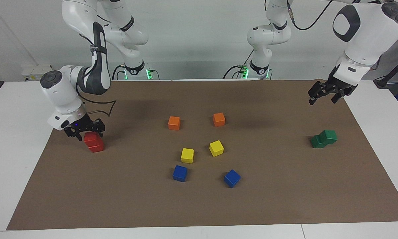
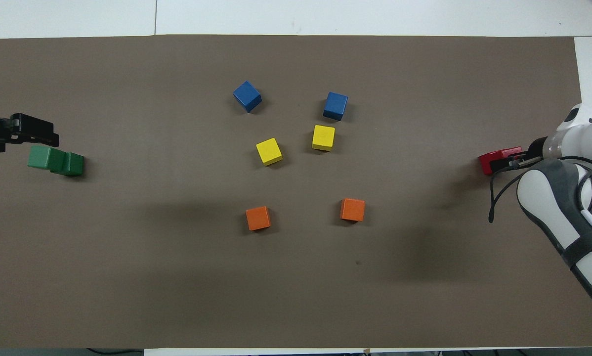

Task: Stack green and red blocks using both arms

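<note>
Two red blocks stand stacked at the right arm's end of the table; the upper red block sits on the lower one. In the overhead view only part of the stack shows. My right gripper is low, right at the upper red block. Two green blocks touch at the left arm's end, offset from each other; they also show in the overhead view. I cannot tell whether one rests on the other. My left gripper is open and empty, raised above them.
In the middle of the brown mat lie two orange cubes, two yellow cubes and two blue cubes, all apart from each other. White table surface borders the mat at both ends.
</note>
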{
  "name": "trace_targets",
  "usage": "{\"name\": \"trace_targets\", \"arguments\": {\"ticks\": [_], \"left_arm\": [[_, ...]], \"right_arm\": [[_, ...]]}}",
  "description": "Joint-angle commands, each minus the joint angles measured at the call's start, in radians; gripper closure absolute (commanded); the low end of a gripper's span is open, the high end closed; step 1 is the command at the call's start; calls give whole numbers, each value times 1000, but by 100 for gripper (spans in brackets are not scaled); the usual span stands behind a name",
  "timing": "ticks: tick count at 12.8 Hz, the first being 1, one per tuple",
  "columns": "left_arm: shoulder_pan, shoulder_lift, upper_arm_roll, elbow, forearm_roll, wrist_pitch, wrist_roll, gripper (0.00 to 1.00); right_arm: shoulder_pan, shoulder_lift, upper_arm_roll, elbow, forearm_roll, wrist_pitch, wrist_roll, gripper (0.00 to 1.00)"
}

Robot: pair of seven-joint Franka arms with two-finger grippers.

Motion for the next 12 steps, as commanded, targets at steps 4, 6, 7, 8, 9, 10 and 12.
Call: {"name": "trace_targets", "arguments": {"ticks": [4, 6, 7, 8, 9, 10, 12], "left_arm": [[-39, -60, 15, 17, 0, -146, -18, 0], [-33, -110, 15, -38, 0, -135, -19, 0], [-33, -126, 15, -63, 0, -132, -19, 0], [-30, -138, 15, -83, 0, -132, -18, 0], [-30, -149, 15, -100, 0, -120, -16, 0], [-30, -152, 15, -109, 0, -114, -16, 0], [-31, -163, 13, -133, 5, -79, -16, 0]], "right_arm": [[-7, -15, 7, 82, 20, -78, 15, 0], [-4, -24, 16, 187, 20, -214, 119, 0], [2, -29, 33, 242, 20, -293, 153, 0], [4, -44, 44, 298, 20, -380, 191, 0], [13, -64, 50, 344, 20, -458, 245, 0], [19, -89, 52, 376, 20, -524, 265, 0], [19, -145, 53, 399, 20, -626, 275, 0]]}}
